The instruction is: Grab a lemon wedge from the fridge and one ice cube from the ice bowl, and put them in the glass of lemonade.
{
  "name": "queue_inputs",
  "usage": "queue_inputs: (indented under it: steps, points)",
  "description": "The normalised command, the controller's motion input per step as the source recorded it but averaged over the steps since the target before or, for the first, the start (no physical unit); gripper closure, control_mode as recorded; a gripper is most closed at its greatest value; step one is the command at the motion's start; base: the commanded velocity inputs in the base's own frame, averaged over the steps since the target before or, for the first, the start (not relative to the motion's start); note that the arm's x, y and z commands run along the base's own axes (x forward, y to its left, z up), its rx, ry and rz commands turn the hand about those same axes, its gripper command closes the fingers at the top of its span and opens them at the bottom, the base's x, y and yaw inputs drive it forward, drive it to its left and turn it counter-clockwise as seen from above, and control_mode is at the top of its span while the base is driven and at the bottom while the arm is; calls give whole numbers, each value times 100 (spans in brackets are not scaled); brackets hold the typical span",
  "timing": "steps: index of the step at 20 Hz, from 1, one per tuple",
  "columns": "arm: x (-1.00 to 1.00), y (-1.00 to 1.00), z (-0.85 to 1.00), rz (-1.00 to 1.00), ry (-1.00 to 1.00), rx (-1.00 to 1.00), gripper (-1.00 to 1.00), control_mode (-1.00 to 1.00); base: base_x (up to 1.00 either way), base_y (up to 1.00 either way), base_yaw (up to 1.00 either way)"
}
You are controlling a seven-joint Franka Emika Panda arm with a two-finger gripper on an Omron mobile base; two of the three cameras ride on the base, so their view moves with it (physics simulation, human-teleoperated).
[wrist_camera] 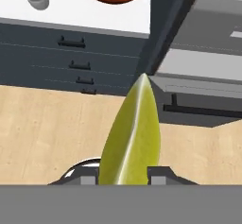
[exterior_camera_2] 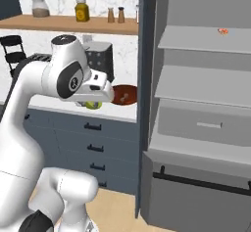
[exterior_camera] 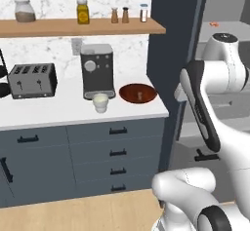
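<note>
Item: lemon wedge [wrist_camera: 132, 138], pinched lengthwise in gripper [wrist_camera: 124, 173]. Glass of lemonade [exterior_camera: 100, 102] lies left and beyond, on counter [exterior_camera: 58, 110], beside ice bowl [exterior_camera: 138, 93].

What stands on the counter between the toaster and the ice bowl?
In the left base view, the coffee machine stands between the toaster and the ice bowl, with the glass of lemonade in front of the machine.

The glass of lemonade [exterior_camera: 100, 102] stands on the counter [exterior_camera: 58, 113], left of the ice bowl [exterior_camera: 138, 93].
</note>
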Motion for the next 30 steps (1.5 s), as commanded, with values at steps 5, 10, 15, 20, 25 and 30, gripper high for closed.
queue_inputs:
  steps: [5, 10, 15, 20, 25, 30]
  points:
    - [0, 0, 0, 0, 0, 0, 100, 100, 86, 87, 0]
    - [0, 0, 0, 0, 0, 0, 100, 100, 81, 4, 0]
    - [0, 0, 0, 0, 0, 0, 100, 100, 50, -21, 0]
    - [0, 0, 0, 0, 0, 0, 100, 100, 82, 0, 0]
    - [4, 3, -5, 0, 2, 0, 100, -100, 44, 0, 0]
    - [16, 91, -22, 0, 38, 0, 100, -100, 0, 0, 0]
